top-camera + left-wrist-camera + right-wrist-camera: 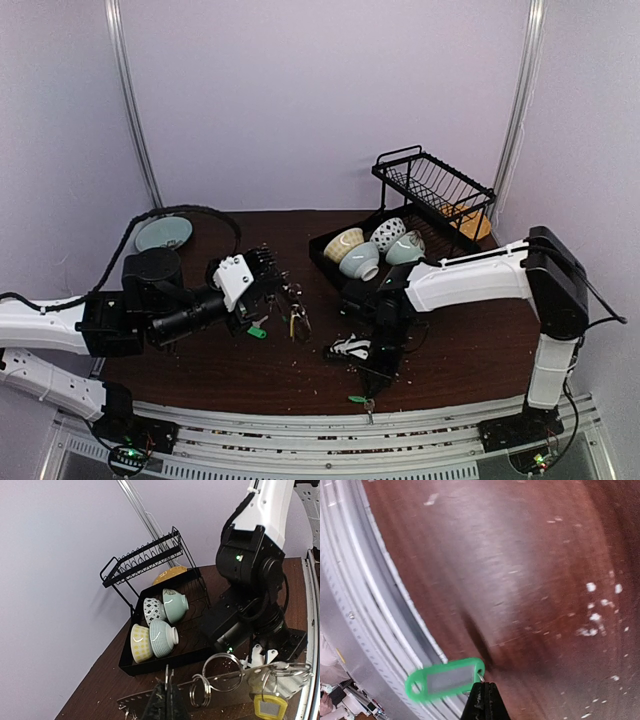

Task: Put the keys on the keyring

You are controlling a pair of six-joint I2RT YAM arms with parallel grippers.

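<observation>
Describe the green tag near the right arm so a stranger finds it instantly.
Go to the table's near edge, by the metal rail. At the right arm's shut fingers is a green tag. The other green tag is mid-table by the left arm.

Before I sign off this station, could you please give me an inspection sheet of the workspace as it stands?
Surface: dark wooden table, with white crumbs scattered over it.
Job's things: key bunch with rings and a yellow tag, at the left arm; green tag near the table's front edge.
Clutter: black dish rack; four bowls in its tray; pale bowl far left.
Grippers: left gripper shut on the key bunch; right gripper shut on the green tag's ring.
Cables: black cable looping behind the left arm.
Surroundings: plain lilac walls; metal rails along the near edge.
</observation>
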